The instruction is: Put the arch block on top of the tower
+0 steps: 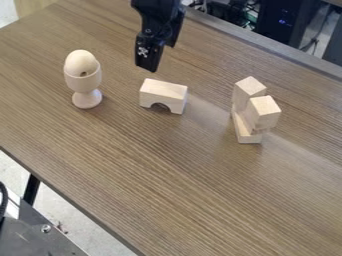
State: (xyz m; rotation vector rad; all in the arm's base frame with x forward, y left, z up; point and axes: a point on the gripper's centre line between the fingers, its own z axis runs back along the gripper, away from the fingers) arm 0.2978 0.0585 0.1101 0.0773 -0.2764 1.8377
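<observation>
Dark metal fixture (43, 228) at near left corner of view, below the level of the wooden table (167, 165). Single arm here, so no choice of hand to make

My gripper (148, 67) hangs over the far half of the table, pointing down. Its fingers are spread wide; nothing seen hanging from it

Arch block (164, 93) stands on the tabletop, cutout down, just on the camera's side of my gripper and a touch toward view right. Its long axis runs across the view, right end slightly nearer the camera. That bearing decides the coming move, I judge: come toward the camera, lower over mid-block, turn to pinch the two long faces across the narrow width

Tower (246, 131) well apart at view right: low base, two uprights on it, tops running away from the camera. Arch likely needs turning to span both; a nudge could topple them. Picking up comes first, by my reading

Egg (81, 63) in its cup (86, 86) at view left, off that route
</observation>
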